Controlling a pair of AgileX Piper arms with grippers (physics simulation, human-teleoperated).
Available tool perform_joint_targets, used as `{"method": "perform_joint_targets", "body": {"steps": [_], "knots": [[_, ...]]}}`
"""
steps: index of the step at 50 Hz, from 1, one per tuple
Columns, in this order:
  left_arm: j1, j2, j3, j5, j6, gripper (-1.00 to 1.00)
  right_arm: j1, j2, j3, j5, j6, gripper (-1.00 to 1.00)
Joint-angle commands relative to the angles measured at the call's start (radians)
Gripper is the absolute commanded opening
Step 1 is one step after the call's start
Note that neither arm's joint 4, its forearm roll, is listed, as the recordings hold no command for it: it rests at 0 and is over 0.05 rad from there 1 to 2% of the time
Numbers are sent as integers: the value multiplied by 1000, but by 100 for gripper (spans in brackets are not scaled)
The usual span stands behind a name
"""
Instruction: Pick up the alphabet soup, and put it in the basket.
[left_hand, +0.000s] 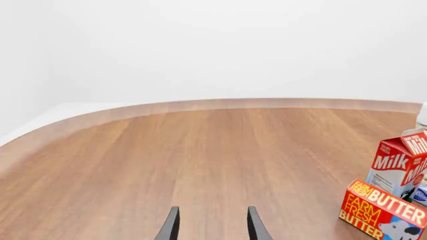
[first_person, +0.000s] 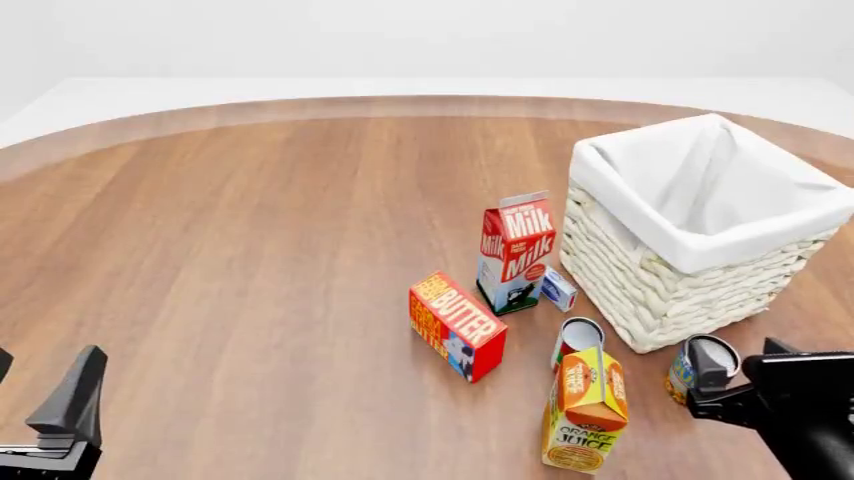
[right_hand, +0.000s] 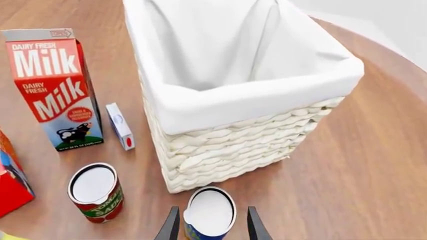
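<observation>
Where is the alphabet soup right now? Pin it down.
In the front view the alphabet soup stands upright at the near right, just in front of the basket, right of the red-labelled can, between the right gripper's jaws.

Setting: simulated tabletop scene. Wooden table (first_person: 240, 240), blank white walls (left_hand: 213, 45), groceries: milk carton (first_person: 515, 252), butter box (first_person: 457, 325).

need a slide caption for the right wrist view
Open right gripper straddling the blue-and-yellow alphabet soup can beside the white woven wicker basket.
</observation>
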Motion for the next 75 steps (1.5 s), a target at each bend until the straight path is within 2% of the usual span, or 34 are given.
{"method": "perform_joint_targets", "body": {"steps": [1, 10, 18, 37, 75], "knots": [[0, 0, 0, 0, 0, 100, -5, 108, 0, -84, -9, 100], [0, 0, 0, 0, 0, 100, -1, 203, 0, -157, -5, 100], [0, 0, 0, 0, 0, 100, -2, 221, 0, -172, -2, 100], [0, 0, 0, 0, 0, 100, -15, 426, 0, -331, 8, 100], [0, 0, 0, 0, 0, 100, -28, 631, 0, -477, 32, 100]]}}
